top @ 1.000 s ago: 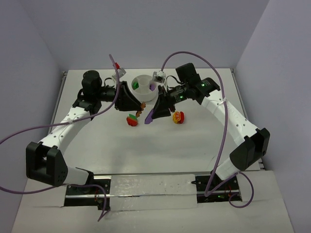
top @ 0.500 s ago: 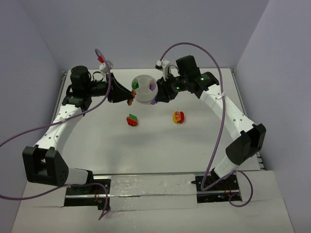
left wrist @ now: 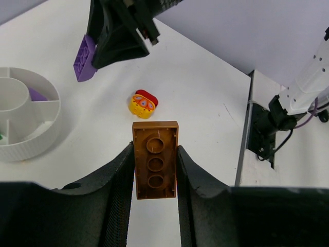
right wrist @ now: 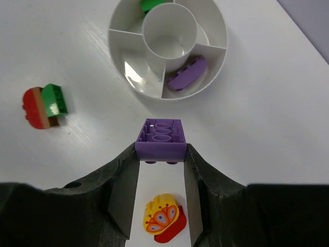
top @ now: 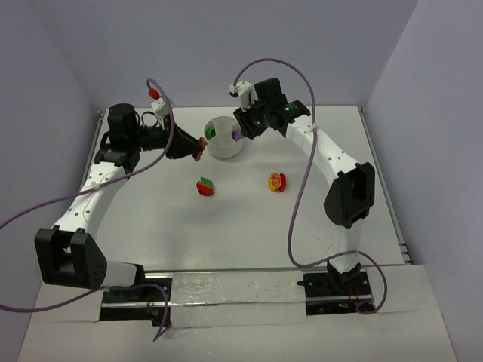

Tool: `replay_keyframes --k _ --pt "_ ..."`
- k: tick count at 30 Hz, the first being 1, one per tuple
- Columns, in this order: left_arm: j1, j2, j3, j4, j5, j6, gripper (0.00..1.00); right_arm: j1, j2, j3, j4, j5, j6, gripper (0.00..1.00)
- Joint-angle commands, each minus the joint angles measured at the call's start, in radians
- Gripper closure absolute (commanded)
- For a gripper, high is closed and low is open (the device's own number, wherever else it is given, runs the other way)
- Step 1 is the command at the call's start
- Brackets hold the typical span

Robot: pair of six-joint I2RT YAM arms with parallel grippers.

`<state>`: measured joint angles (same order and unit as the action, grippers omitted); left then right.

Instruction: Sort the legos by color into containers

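- The white table (top: pixel 302 226) carries everything; both arms reach to its far side.
- The left arm (top: pixel 98 181) stretches up the left side. The right arm (top: pixel 332 158) bends in from the right towards the middle.
- The white bowl (top: pixel 224 149) stands near the far edge between the two grippers. It has a centre well ringed by wedge sections.
- The left gripper (top: pixel 198 147) hangs just left of the bowl. Its fingers (left wrist: pixel 121 170) are clamped on an orange-brown brick (left wrist: pixel 155 159), hollow underside facing the wrist camera. In that view the bowl lies off to the left of the brick.
- The right gripper (top: pixel 240 134) hovers at the bowl's right edge, pinching a purple brick (right wrist: pixel 160 138) between its fingers (right wrist: pixel 126 170). From its wrist camera the bowl sits just beyond the brick.
- A second purple piece (right wrist: pixel 187 73) lies in the wedge nearest the held purple brick.
- A green piece (right wrist: pixel 151 4) lies in a wedge on the far side of the centre well.
- A red-and-green piece (top: pixel 204 186) lies on the table in front of the bowl, apart from both grippers.
- A yellow-and-red piece (top: pixel 277 182) lies to its right on the table. In the right wrist view it shows below the held purple brick.
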<state>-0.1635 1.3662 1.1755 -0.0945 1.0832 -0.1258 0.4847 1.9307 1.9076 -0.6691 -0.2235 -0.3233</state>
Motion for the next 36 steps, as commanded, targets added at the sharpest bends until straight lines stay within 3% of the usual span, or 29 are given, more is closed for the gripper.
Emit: replay_keyframes --k 1,8,16,28,36 --pt "0.016 0.003 0.027 0.077 -0.039 0.02 1.0 -0.015 0.045 0.073 0.111 0.058 -0.001 1.0" --pt "0.033 0.037 0.055 0.014 -0.04 0.084 1.0 -0.021 0.142 0.155 0.132 0.051 0.001 1.0" --pt "0.041 0.068 0.053 0.05 -0.053 0.073 1.0 -0.024 0.218 0.23 0.125 0.05 -0.008 1.0" --pt "0.042 0.17 0.111 0.134 -0.106 0.097 1.0 -0.024 0.262 0.226 0.147 0.055 -0.018 1.0" --pt "0.042 0.23 0.119 0.291 -0.129 -0.003 1.0 -0.024 0.298 0.253 0.144 0.052 -0.015 0.91"
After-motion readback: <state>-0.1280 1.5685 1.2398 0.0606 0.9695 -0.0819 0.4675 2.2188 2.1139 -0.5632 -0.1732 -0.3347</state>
